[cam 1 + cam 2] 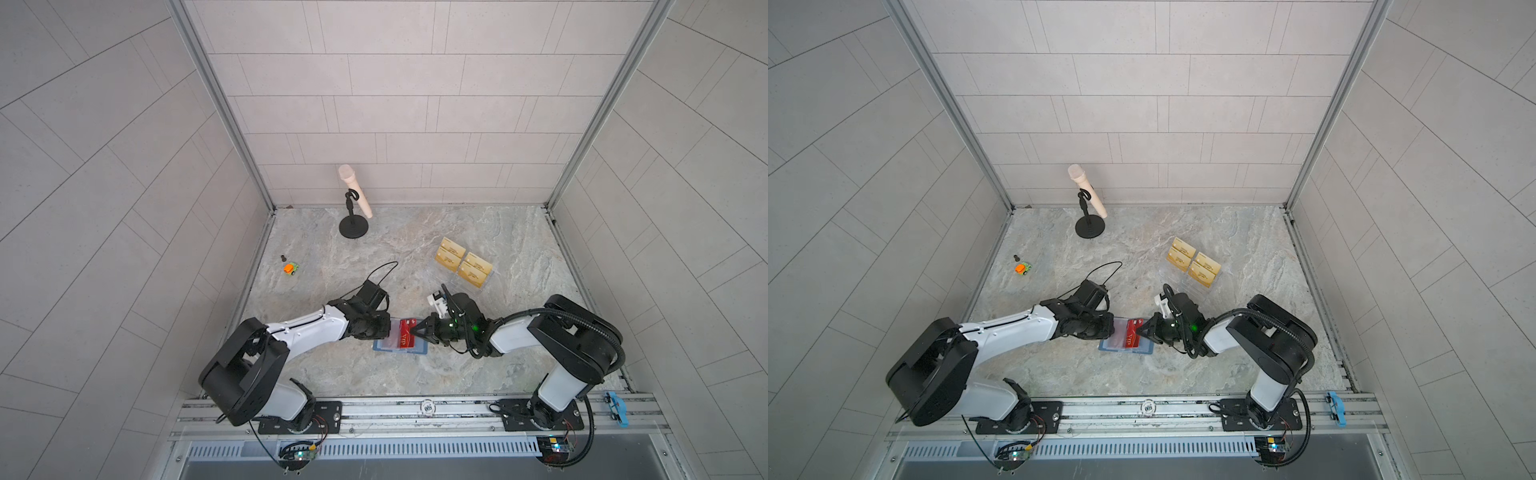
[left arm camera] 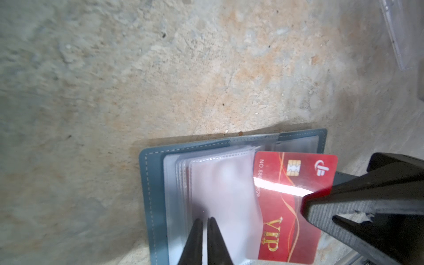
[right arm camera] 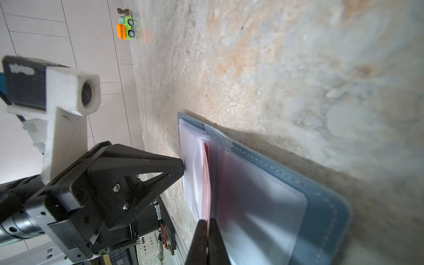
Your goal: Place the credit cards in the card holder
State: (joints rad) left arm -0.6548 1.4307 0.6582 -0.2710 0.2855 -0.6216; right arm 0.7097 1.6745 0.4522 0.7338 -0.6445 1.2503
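right gripper (image 3: 207, 221) fingertips, closest to their wrist lens, are clamped on the edge of a red card (image 2: 286, 206). left gripper (image 2: 205, 220) is pinched on a clear sleeve (image 2: 220, 183) of the open card holder (image 2: 153, 183), which lies flat on the table (image 1: 415, 249) at lower middle in both top views. the card's opposite edge sits under that sleeve.

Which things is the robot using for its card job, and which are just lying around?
For the job:
red card, pinched by the right gripper
blue card holder, lying open
left gripper, pinching a clear sleeve

Just lying about:
pink microphone on its stand
toy car
gold cards
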